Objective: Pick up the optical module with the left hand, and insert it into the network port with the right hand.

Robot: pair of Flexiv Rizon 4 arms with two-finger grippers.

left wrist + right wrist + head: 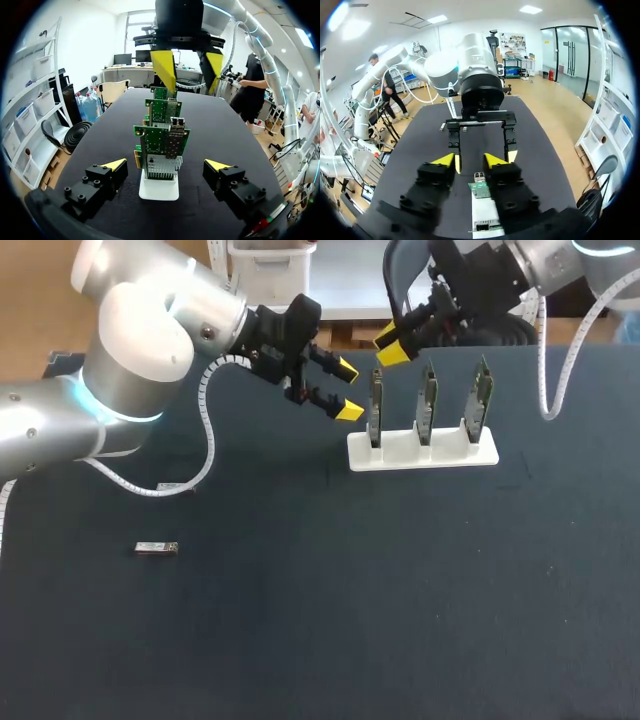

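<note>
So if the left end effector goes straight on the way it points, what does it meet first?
Most likely the nearest circuit board in the white stand, straight ahead of it.

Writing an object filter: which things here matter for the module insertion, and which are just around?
Job: optical module, network port, left gripper, right gripper.
Just around, probably: white stand, middle board, end board.
</note>
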